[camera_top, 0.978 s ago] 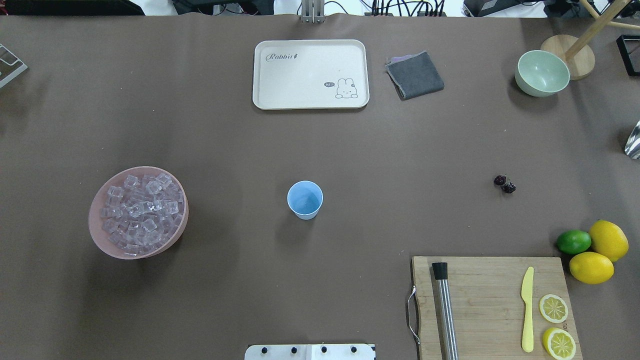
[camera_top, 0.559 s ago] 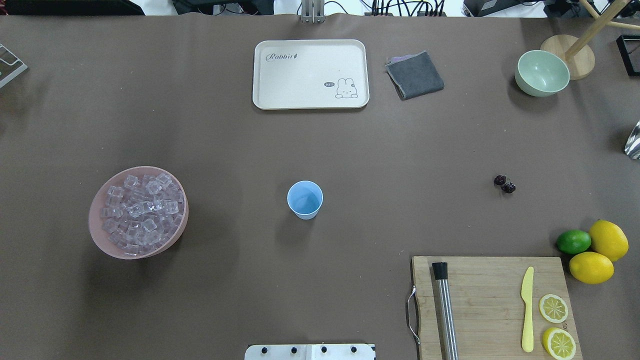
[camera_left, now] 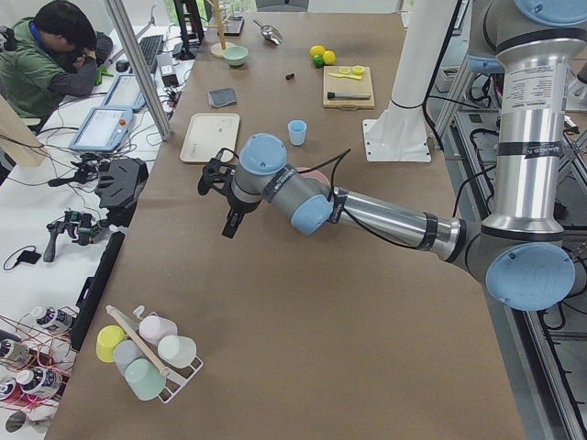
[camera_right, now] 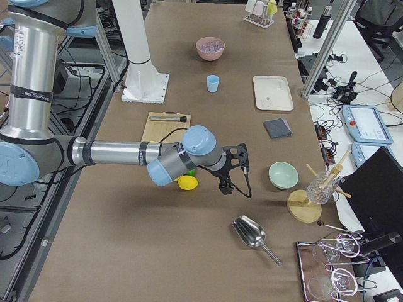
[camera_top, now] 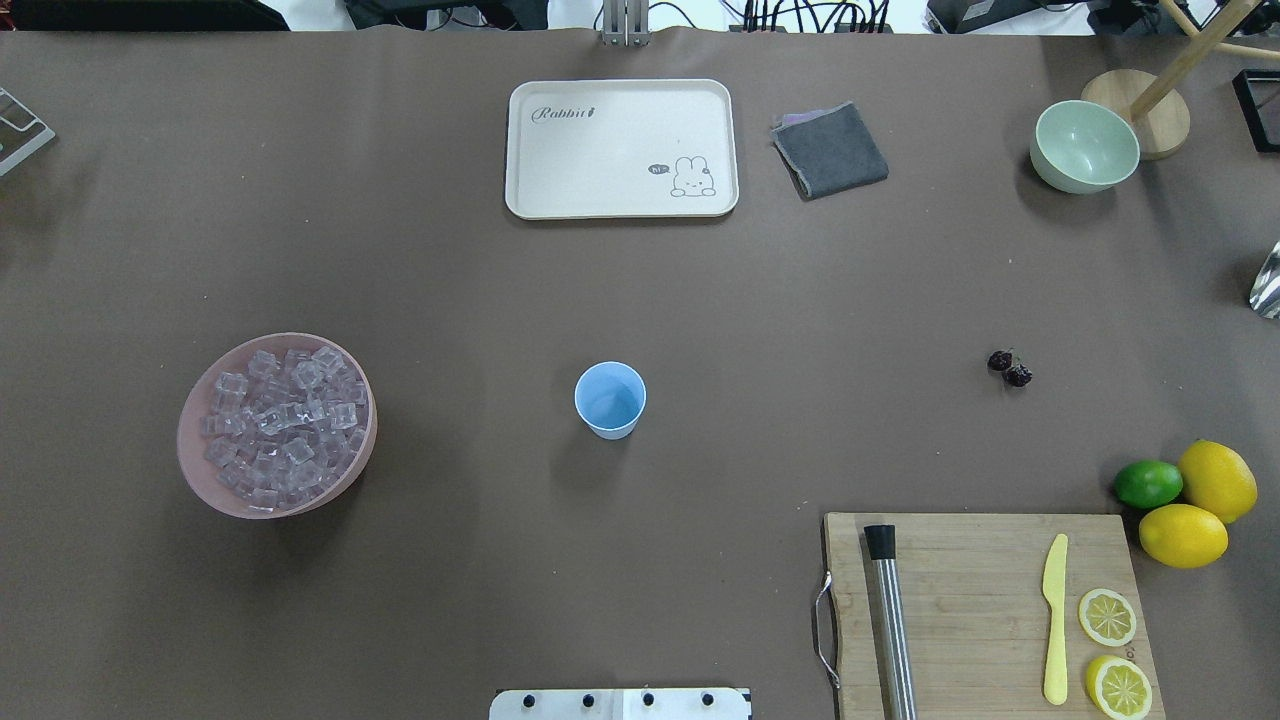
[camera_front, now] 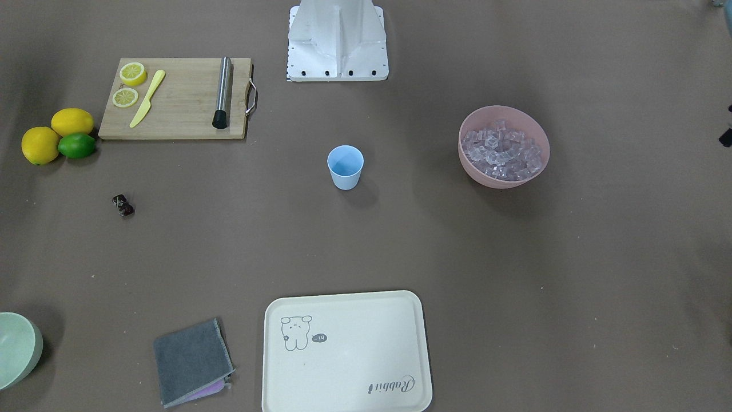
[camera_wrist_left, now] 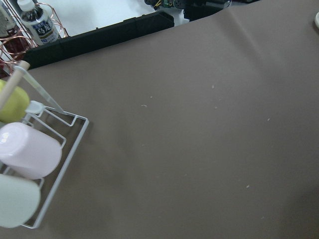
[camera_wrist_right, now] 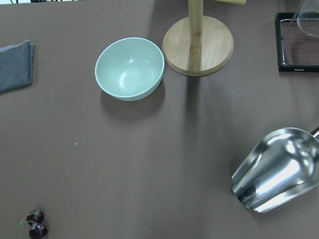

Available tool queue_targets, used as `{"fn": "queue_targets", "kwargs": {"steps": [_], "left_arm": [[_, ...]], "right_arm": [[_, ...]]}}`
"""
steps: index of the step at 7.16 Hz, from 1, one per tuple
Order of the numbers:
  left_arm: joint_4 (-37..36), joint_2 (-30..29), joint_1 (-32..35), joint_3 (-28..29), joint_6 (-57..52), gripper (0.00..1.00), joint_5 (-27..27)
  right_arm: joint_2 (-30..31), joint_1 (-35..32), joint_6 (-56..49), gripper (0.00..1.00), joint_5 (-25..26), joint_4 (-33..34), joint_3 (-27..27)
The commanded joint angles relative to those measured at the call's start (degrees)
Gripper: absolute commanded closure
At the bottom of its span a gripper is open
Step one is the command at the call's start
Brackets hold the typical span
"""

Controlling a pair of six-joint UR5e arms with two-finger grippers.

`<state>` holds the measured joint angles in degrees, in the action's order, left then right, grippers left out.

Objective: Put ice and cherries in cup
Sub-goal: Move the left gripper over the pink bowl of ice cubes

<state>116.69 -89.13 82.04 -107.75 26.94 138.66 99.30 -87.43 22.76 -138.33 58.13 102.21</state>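
Standing upright mid-table, the cup [camera_top: 610, 400] has the ice [camera_top: 280, 425] heaped in a pink bowl [camera_top: 200, 470] well to its left and the cherries [camera_top: 1010, 368] on bare table [camera_top: 760, 300] well to its right. The left gripper [camera_left: 227, 220] hangs beyond the bowl, the right gripper [camera_right: 225, 182] near the lemons [camera_right: 186, 182]. Both are wide open and hold nothing.

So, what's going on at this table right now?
Nothing is being handled yet. The blue cup stands empty in the middle of the table. The ice fills the pink bowl, and the cherries lie on the table by themselves. The left arm and the right arm hang over opposite ends, touching none of them.
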Motion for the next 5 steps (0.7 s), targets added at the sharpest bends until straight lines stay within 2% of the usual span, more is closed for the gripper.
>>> {"fn": "queue_targets", "kwargs": {"steps": [1,2,3,4,5], "left_arm": [[2.8,0.0,-7.7,-5.1,14.8,0.02,-0.5],[4.6,0.0,-12.0,-6.7,19.0,0.02,-3.6],[4.5,1.0,-17.1,-8.2,22.2,0.02,-6.8],[4.5,2.5,-23.5,-10.4,26.5,0.02,-13.1],[4.5,2.7,-29.9,-12.9,31.9,0.02,-17.3]], "right_arm": [[-3.4,5.6,1.2,0.00,0.3,4.8,2.2],[-4.6,7.0,1.2,0.00,0.4,9.8,5.2],[-4.7,8.8,1.2,0.00,3.0,13.9,8.0],[-6.2,10.3,1.2,0.00,4.5,18.2,9.3],[-7.0,10.5,1.2,0.00,7.2,19.1,9.4]]}}
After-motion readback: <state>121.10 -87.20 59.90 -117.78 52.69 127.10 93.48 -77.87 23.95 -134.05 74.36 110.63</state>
